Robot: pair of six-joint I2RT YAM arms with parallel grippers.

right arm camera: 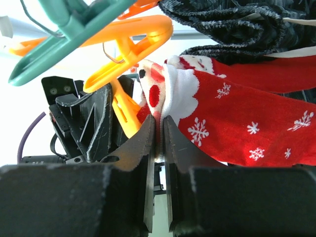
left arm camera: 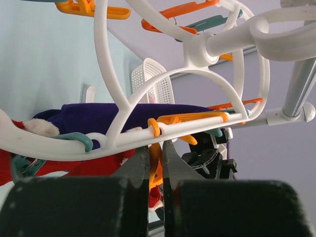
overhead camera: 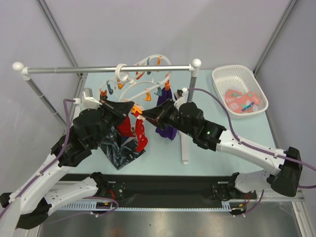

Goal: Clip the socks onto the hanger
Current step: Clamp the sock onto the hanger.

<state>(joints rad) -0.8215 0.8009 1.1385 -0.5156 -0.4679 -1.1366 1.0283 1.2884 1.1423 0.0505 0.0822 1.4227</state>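
My left gripper (left arm camera: 155, 148) is shut and empty, right by an orange clothespin (left arm camera: 156, 170) that dangles from the lower ring of the hanger (left arm camera: 114, 94). My right gripper (right arm camera: 159, 126) is closed down on the white cuff of a red sock (right arm camera: 222, 133). It holds that cuff just beside the same clothespin, and the sock's body trails off to the right.

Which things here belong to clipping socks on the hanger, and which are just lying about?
Job: hanger; purple cloth, clipped on hanger; red sock, in right gripper; orange clothespin, by left gripper; pink socks in basket.
Lying about: dark marbled cloth; metal rail.
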